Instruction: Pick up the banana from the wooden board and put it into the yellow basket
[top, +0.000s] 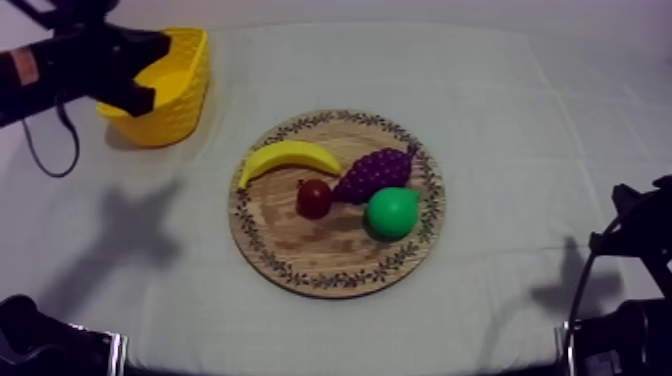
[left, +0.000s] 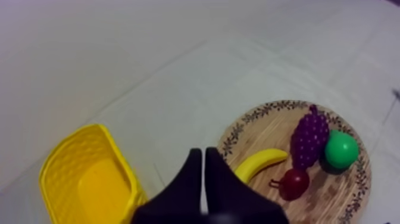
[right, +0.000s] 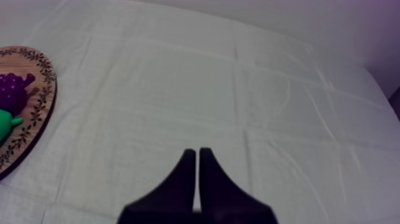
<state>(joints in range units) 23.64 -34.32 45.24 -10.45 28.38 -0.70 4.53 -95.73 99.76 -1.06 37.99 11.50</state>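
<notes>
Left end effector (left: 203, 156) closed, empty, near yellow basket (left: 89, 179); banana (left: 260, 164) on board (left: 262, 114).

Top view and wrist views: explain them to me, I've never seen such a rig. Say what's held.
Two robot arms work at a clothed table. The top view looks down from above; each wrist view rides on one arm, so its black wedge is that arm's gripper. On the board lie a banana, grapes, a small red fruit and a pear; a basket stands beside it. The left gripper hangs near the basket, the right gripper over bare cloth; both are shut, holding nothing.
</notes>
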